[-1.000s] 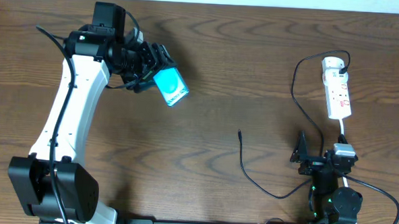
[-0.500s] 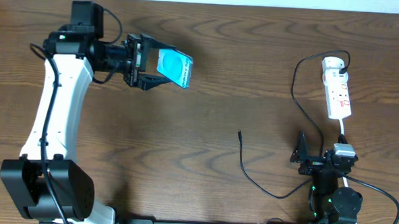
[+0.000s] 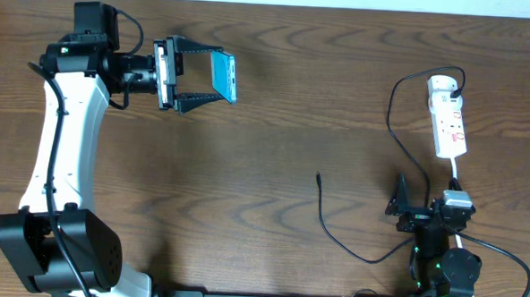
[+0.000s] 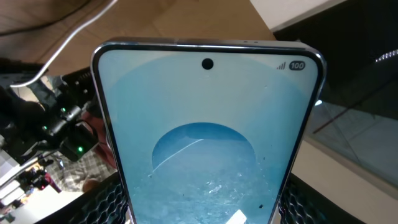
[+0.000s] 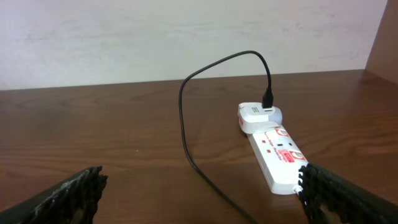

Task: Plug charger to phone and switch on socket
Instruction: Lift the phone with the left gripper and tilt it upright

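Observation:
My left gripper (image 3: 207,76) is shut on the phone (image 3: 224,76) and holds it off the table at the back left, turned edge-on to the overhead camera. The turquoise screen (image 4: 208,143) fills the left wrist view between the black fingers (image 4: 93,205). The charger cable (image 3: 333,236) lies on the table, its small plug tip (image 3: 318,176) free near the centre. Its other end runs to the white socket (image 3: 449,121) at the right. My right gripper (image 3: 426,195) stands open just in front of the socket (image 5: 277,152), with the cable (image 5: 184,124) crossing the wood between its fingers.
A white adapter (image 5: 255,115) sits in the socket's far end with the cable plugged into it. The socket's white cord (image 3: 457,170) leads down to the right arm's base. A pale wall (image 5: 186,37) stands behind the table's far edge.
The left arm rose while rotating the phone from screen-up to edge-on. The right arm, cable and socket stayed still.

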Robot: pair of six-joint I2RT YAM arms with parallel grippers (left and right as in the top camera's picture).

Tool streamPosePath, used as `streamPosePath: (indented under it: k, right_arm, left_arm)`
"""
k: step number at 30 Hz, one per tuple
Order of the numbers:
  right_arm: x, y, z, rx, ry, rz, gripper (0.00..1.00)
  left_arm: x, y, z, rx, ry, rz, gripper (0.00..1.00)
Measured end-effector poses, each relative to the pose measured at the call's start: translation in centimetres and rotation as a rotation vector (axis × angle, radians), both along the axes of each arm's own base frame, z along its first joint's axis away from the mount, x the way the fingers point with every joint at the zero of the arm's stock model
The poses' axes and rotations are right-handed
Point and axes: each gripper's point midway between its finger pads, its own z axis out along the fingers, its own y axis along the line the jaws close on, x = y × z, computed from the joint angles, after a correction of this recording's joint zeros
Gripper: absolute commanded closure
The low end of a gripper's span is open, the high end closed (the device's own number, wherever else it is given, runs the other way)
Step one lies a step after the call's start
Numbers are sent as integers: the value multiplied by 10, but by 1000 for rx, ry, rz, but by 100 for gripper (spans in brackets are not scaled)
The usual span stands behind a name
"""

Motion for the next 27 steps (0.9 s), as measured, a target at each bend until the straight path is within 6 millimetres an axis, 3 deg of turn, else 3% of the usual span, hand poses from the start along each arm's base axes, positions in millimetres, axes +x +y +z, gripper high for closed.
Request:
streamPosePath:
  k: [17, 21, 27]
  right_arm:
    - [0, 0, 0, 0, 0, 0, 1]
    - [0, 0, 0, 0, 0, 0, 1]
    - [0, 0, 0, 0, 0, 0, 1]
  left_arm:
    - [3, 0, 0, 14, -62, -2, 93]
    - [10, 5, -18, 131, -120, 26, 93]
    - [18, 26, -71, 476, -121, 83, 93]
